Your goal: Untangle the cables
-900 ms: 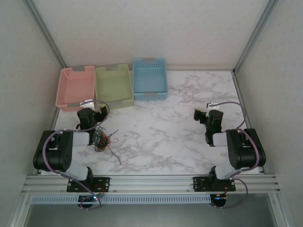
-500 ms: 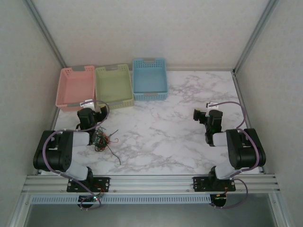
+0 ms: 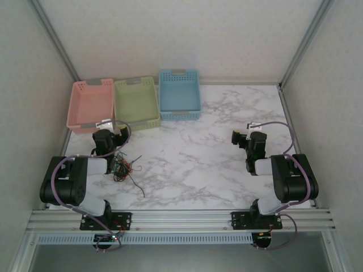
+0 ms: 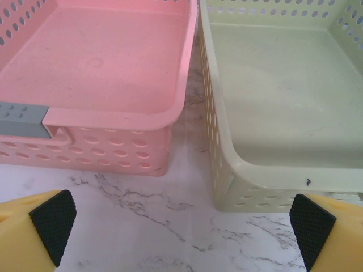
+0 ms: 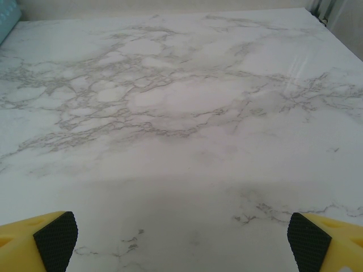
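Left tool (image 4: 182, 229): jaws spread wide, nothing held, facing the gap between pink basket (image 4: 102, 73) and green basket (image 4: 278, 85). Cables (image 3: 122, 167): one red-green-black tangle lying on the bench (image 3: 193, 164), just beside the left arm. Right tool (image 5: 182, 235): jaws spread wide, empty, above bare marble.

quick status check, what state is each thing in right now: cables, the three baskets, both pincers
cables: one tangled clump lying near left on the table, not held
pink basket: upright, empty
green basket: upright, empty
blue basket: upright, looks empty
left pincer: open, holding nothing, facing the pink and green baskets
right pincer: open, holding nothing, over bare table
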Robot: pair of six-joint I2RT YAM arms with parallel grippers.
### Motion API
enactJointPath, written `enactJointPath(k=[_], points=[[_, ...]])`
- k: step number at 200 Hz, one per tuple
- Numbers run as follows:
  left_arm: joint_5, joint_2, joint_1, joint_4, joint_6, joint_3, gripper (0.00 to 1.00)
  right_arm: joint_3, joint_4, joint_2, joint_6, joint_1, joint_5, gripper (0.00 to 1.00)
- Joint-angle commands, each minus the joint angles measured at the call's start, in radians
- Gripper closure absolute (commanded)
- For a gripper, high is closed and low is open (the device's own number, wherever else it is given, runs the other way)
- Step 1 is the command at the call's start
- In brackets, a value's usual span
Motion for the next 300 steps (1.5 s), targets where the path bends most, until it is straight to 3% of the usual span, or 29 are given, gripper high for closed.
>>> enactJointPath(k=[1,21,35,50,70,92,104,114,124,150,177,207,238,300], points=[[0.024,0.008,0.009,0.002,0.009,0.022,0.00,0.023,-0.005,0.000,-0.012,-0.007,-0.011,0.01],[-0.001,-0.009,0.000,0.002,0.012,0.020,0.00,0.020,-0.002,0.000,-0.012,-0.007,-0.011,0.01],[-0.072,-0.117,-0.013,-0.204,-0.007,0.076,0.00,0.022,-0.033,-0.042,0.006,0.003,0.073,0.01],[-0.141,-0.245,-0.013,-0.461,-0.119,0.162,0.00,0.004,-0.087,-0.144,0.006,0.012,0.111,0.01],[-0.108,-0.399,-0.024,-0.574,-0.176,0.182,0.00,0.035,-0.304,-0.320,0.074,0.017,0.141,0.01],[-0.142,-0.553,-0.025,-0.685,-0.238,0.207,0.00,0.045,-0.418,-0.475,0.143,0.018,0.058,0.01],[-0.238,-0.610,-0.023,-0.794,-0.364,0.251,0.00,0.054,-0.485,-0.525,0.266,0.016,0.089,0.01],[-0.365,-0.630,-0.012,-1.000,-0.588,0.327,0.00,0.055,-0.559,-0.552,0.358,0.011,0.119,0.01],[-0.340,-0.625,0.018,-1.088,-0.614,0.393,0.00,0.081,-0.580,-0.571,0.384,0.009,0.062,0.01],[-0.262,-0.499,0.036,-1.270,-0.542,0.597,0.00,0.072,-0.668,-0.637,0.431,0.009,-0.083,0.01],[-0.242,-0.255,0.036,-1.538,-0.487,0.892,0.00,0.072,-0.802,-0.689,0.432,0.017,-0.090,0.01],[-0.154,-0.051,0.036,-1.590,-0.388,1.084,0.01,0.027,-0.816,-0.737,0.443,0.021,-0.112,0.03],[-0.105,0.201,0.039,-1.651,-0.315,1.316,0.14,0.010,-0.802,-0.749,0.441,0.024,-0.119,0.04],[-0.016,0.610,0.046,-1.784,-0.254,1.704,0.16,-0.013,-0.784,-0.771,0.442,0.028,-0.123,0.05]])
